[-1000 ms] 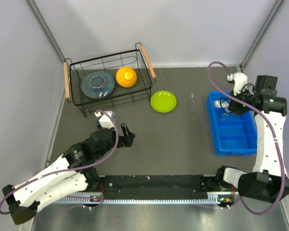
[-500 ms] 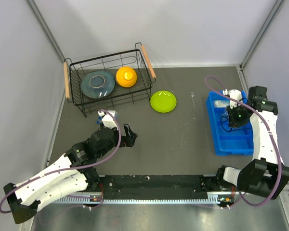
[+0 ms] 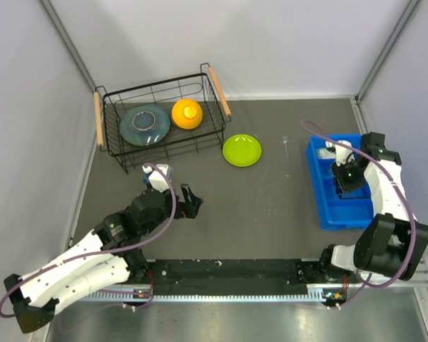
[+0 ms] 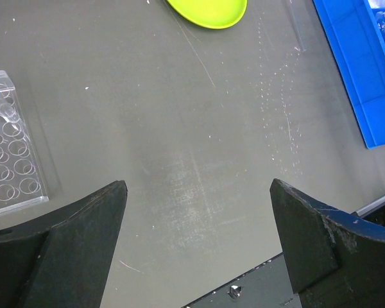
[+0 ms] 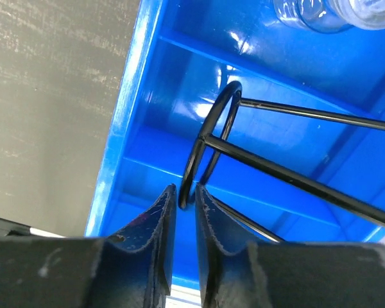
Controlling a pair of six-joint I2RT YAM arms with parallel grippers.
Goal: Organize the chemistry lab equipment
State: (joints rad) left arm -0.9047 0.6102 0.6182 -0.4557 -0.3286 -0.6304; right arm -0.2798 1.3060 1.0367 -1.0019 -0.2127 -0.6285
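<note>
The right hand [image 5: 187,196] pinches a thin black wire frame [image 5: 256,162] inside the blue plastic bin [image 5: 131,109] below it. Lower it flat, then let go gently. The left hand [image 4: 197,186] is open.

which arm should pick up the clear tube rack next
Left. The left hand, open, hovers close beside the tube rack, while the right hand is across the table in the blue tray, shut on the black wire frame.
</note>
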